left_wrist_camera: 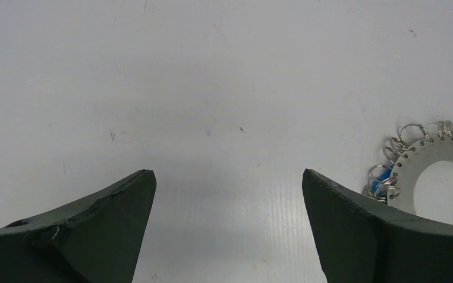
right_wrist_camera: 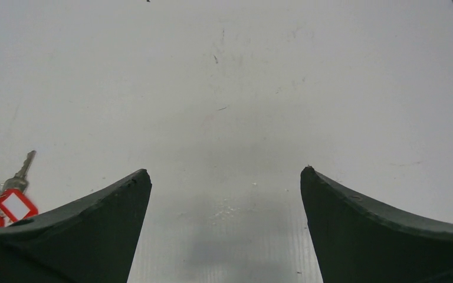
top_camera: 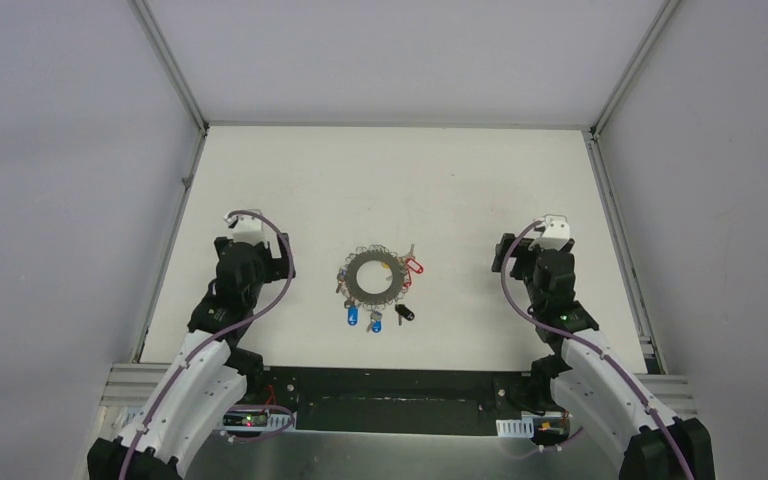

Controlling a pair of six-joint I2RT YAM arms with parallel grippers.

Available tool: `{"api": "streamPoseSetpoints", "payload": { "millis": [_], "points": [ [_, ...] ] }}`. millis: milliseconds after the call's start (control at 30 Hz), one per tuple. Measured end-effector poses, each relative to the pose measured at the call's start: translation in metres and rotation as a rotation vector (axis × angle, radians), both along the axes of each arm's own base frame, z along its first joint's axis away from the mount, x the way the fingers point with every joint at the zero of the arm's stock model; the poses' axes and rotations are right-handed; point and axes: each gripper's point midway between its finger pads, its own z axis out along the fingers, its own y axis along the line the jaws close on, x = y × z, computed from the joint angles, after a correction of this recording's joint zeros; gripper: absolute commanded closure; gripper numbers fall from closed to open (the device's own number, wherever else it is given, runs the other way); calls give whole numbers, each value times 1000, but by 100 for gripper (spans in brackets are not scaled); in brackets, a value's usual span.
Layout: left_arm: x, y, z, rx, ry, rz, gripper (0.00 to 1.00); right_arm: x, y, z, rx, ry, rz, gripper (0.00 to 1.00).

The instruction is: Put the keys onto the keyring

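Note:
The keyring (top_camera: 373, 276), a flat grey ring with small wire loops round its rim, lies flat at the table's middle. A red-tagged key (top_camera: 413, 266) lies at its right rim. Two blue-tagged keys (top_camera: 352, 316) lie at its near rim. My left gripper (top_camera: 248, 252) is open and empty, left of the ring. My right gripper (top_camera: 545, 255) is open and empty, right of the ring. In the left wrist view (left_wrist_camera: 229, 177) the ring's rim (left_wrist_camera: 427, 154) and a blue tag (left_wrist_camera: 379, 180) show at the right. In the right wrist view (right_wrist_camera: 225, 174) the red-tagged key (right_wrist_camera: 16, 203) shows at the left edge.
A black-tagged key (top_camera: 404, 312) lies at the ring's near right. A yellow bit (top_camera: 387, 266) shows inside the ring's hole. White walls with metal rails (top_camera: 175, 75) enclose the table. Both arm bases stand at the near edge.

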Motion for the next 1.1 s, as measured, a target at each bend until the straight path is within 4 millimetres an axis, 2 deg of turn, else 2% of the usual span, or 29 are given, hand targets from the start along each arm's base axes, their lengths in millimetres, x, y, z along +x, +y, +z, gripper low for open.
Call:
{"api": "streamPoseSetpoints", "payload": {
  "millis": [233,467,700,767,867,967,1033,1100],
  "points": [
    [23,-4,-30,88,34,-36,1,4,-14,-2,-74,-27,-46,0],
    [43,-4,-71,112,82,-29,1,2,-29,-37,-124,31,-82,0],
    [67,1,-82,120,62,-12,1,13,-31,-52,-146,56,-64,0],
    [77,4,-86,119,83,-4,5,16,-32,-57,-149,66,-64,0],
    [98,8,-81,141,87,-8,2,22,-34,-63,-149,78,-67,0],
    [115,10,-74,162,17,-21,1,30,-35,-63,-142,64,-71,0],
    [116,12,-80,162,-13,-32,4,37,-36,-60,-136,48,-74,0],
    [109,15,-95,168,20,-44,5,43,-37,-57,-133,32,-79,0]
  ]
}}
